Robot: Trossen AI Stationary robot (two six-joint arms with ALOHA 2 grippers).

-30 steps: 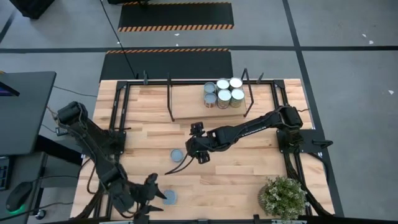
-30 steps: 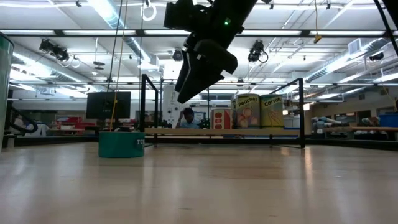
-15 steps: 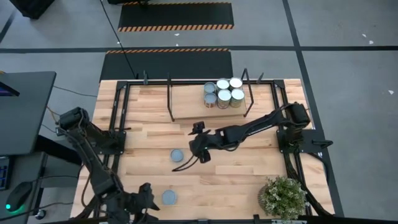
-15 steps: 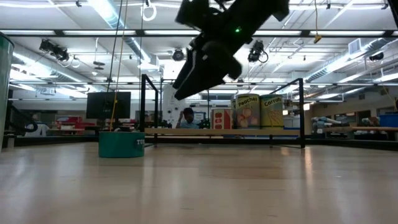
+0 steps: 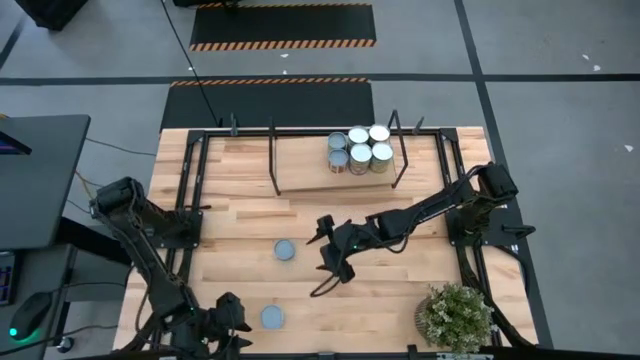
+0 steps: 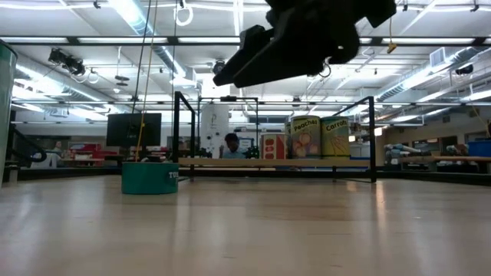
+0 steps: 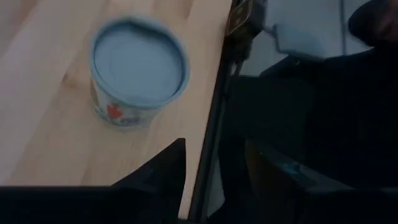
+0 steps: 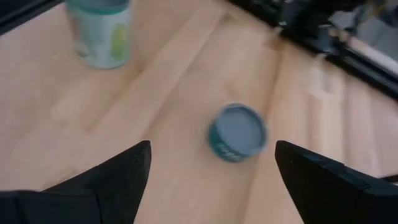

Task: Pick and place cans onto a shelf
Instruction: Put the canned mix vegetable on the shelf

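Right claw [image 5: 322, 262] hangs spread and empty above the tabletop [image 5: 400, 280], just beside a loose can [image 5: 285, 249]. Left claw [image 5: 232, 322] sits about half open, empty, beside another can [image 5: 272, 317]. Six cans [image 5: 360, 148] stand on the shelf [image 5: 300, 175].

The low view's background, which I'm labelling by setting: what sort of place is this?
Probably a large robotics lab or workshop: rows of ceiling strip lights, a dark monitor among distant benches, and black-and-orange hazard-striped floor mats beside the pale wooden tabletop.
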